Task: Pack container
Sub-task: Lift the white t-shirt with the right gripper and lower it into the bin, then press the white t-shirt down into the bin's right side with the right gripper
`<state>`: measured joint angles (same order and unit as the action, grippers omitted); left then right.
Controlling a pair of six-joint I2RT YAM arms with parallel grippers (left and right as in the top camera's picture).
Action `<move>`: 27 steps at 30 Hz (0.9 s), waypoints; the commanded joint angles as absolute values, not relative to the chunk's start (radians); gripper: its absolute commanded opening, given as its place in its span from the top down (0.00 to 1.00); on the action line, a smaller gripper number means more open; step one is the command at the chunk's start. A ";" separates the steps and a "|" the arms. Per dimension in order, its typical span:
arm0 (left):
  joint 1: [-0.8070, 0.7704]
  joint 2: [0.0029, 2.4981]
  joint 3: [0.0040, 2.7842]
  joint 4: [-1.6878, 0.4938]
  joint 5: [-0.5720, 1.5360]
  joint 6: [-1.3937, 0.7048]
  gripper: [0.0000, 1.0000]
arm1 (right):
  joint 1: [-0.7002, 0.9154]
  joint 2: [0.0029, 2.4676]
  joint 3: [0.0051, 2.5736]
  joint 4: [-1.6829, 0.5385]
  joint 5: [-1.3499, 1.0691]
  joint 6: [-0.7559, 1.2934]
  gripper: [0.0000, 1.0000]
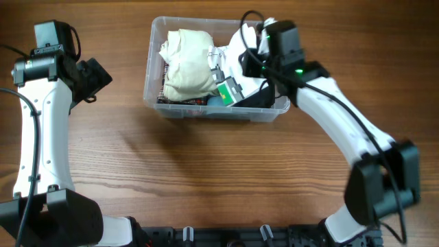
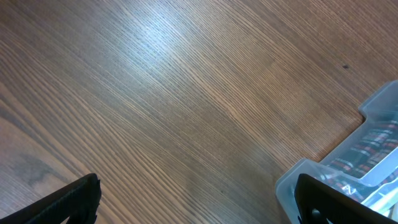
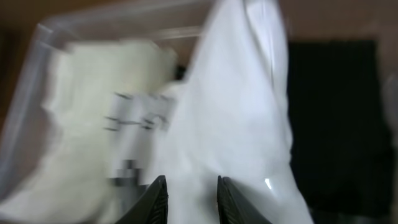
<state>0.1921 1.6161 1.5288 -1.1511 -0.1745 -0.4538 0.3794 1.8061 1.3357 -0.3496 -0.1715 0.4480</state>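
Observation:
The clear container (image 1: 147, 86) stands at the table's back middle, holding a cream cloth (image 1: 186, 65), a green-and-white packet (image 1: 228, 90), a black item (image 1: 259, 100) and a white plastic bag (image 1: 240, 42). My right gripper (image 1: 248, 60) hangs over the container's right half. In the blurred right wrist view its fingers (image 3: 191, 186) sit close together with the white bag (image 3: 236, 124) between them. My left gripper (image 1: 103, 77) is open and empty, left of the container. In the left wrist view its fingers (image 2: 199, 199) hover over bare wood, with the container's corner (image 2: 298, 180) at the right.
The wooden table (image 1: 206, 171) spreads in front of and to both sides of the container. The arm bases stand along the front edge (image 1: 219, 237). A dark patterned item (image 2: 367, 146) lies against the container's left wall.

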 commanded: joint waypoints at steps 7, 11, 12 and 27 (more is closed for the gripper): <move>0.197 1.604 1.526 -1.149 -0.180 -0.452 0.00 | 0.327 1.856 1.335 -0.542 0.022 0.495 0.80; 0.197 1.604 1.526 -1.149 -0.180 -0.452 0.00 | 0.344 1.768 1.335 -0.561 -0.001 0.500 0.80; 0.197 1.604 1.526 -1.149 -0.180 -0.452 0.00 | 0.352 1.746 1.335 -0.554 -0.001 0.501 0.80; 0.197 1.604 1.526 -1.149 -0.180 -0.452 0.00 | 0.431 1.894 1.335 -0.115 0.005 0.500 0.73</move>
